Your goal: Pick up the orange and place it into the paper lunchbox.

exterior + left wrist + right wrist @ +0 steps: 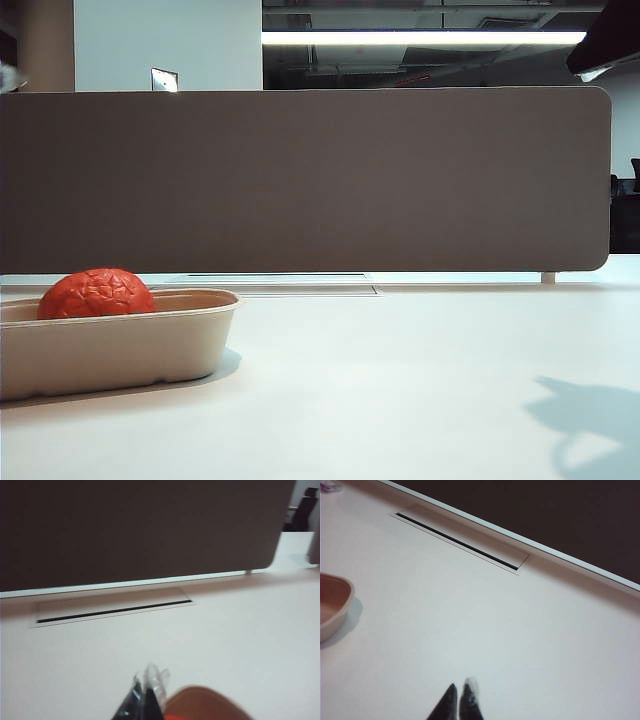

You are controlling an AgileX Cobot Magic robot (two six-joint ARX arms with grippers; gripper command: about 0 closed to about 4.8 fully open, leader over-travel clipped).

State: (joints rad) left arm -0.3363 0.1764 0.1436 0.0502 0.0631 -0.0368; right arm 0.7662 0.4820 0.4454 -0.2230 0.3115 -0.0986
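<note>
One orange sits inside the paper lunchbox on the table, around the middle of its visible part in the exterior view. Both my hands are clenched and empty: my left hand hovers high above the lunchbox rim, my right hand hangs over bare table well apart from it.

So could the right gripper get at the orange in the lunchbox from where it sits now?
Probably yes. The right gripper is shut over bare table, and nothing stands between it and the paper lunchbox. The orange rises above the rim, open from above. The left gripper, shut, is high over the box and might crowd it.
</note>
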